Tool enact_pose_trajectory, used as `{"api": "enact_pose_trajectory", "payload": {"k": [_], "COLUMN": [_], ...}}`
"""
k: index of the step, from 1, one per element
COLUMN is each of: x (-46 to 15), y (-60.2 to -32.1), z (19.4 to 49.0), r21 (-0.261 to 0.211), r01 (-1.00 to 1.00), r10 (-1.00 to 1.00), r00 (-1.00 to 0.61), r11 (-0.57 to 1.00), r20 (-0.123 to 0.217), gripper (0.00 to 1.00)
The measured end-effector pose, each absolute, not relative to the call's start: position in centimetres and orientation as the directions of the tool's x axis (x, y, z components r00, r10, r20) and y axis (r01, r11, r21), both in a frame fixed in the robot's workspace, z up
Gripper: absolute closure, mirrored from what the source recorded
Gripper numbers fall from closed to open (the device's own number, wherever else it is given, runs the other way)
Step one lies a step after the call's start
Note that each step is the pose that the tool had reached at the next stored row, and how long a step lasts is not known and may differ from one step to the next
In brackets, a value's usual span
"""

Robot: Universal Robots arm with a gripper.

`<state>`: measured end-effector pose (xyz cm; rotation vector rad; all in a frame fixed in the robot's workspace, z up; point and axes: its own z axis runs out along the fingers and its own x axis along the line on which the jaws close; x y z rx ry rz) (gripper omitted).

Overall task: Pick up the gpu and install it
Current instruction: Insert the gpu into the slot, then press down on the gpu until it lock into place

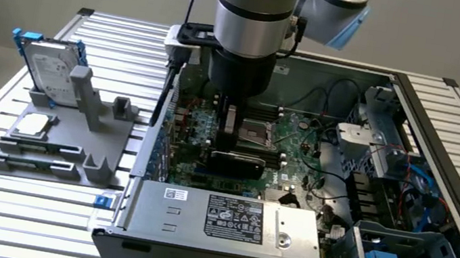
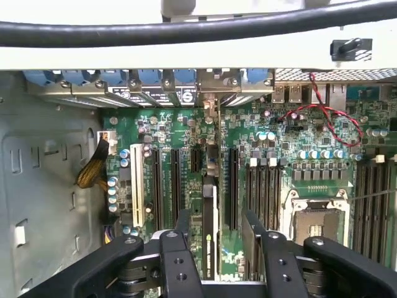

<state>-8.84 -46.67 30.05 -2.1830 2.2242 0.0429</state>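
The gpu (image 2: 209, 236) stands on edge among the motherboard's expansion slots, a thin card showing its green and black edge. From the exterior view its black cover (image 1: 235, 164) lies low inside the open computer case (image 1: 443, 168). My gripper (image 2: 216, 217) hangs straight above the card, open. One black finger (image 2: 183, 226) stands on each side of the card, and a strip of board shows between each finger and the card. The arm (image 1: 244, 35) reaches down into the middle of the case, with the gripper (image 1: 230, 126) just over the motherboard.
A grey fixture (image 1: 54, 150) at the exterior view's left holds a silver hard drive with a blue frame (image 1: 49, 68) and a small processor chip (image 1: 34, 126). The CPU socket (image 2: 316, 223), memory slots, a red-black wire (image 2: 322, 118) and yellow cables (image 2: 93, 171) surround the card. The power supply (image 1: 226, 217) sits at the case front.
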Motion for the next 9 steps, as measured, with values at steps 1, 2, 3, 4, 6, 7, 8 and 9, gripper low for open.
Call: {"api": "enact_pose_trajectory", "payload": {"k": [1,2,3,4,6,7,8,9], "x": [-8.84,-8.84,-8.84,-8.84,-8.84,-8.84,-8.84,-8.84], "y": [-46.67,-46.67,-46.67,-46.67,-46.67,-46.67,-46.67,-46.67], "z": [30.05,30.05,30.06,30.06,30.06,30.06,30.06,30.06], "r21": [0.002,0.002,0.002,0.002,0.002,0.002,0.002,0.002], "r01": [-1.000,-1.000,-1.000,-1.000,-1.000,-1.000,-1.000,-1.000], "r10": [-0.999,-0.999,-0.999,-0.999,-0.999,-0.999,-0.999,-0.999], "r00": [-0.019,-0.019,-0.019,-0.019,-0.019,-0.019,-0.019,-0.019], "r11": [0.019,0.019,0.019,0.019,0.019,0.019,0.019,0.019], "r20": [-0.037,-0.037,-0.037,-0.037,-0.037,-0.037,-0.037,-0.037], "gripper": [0.54,0.56,0.62,0.69,0.75,0.80,0.80,0.86]}}
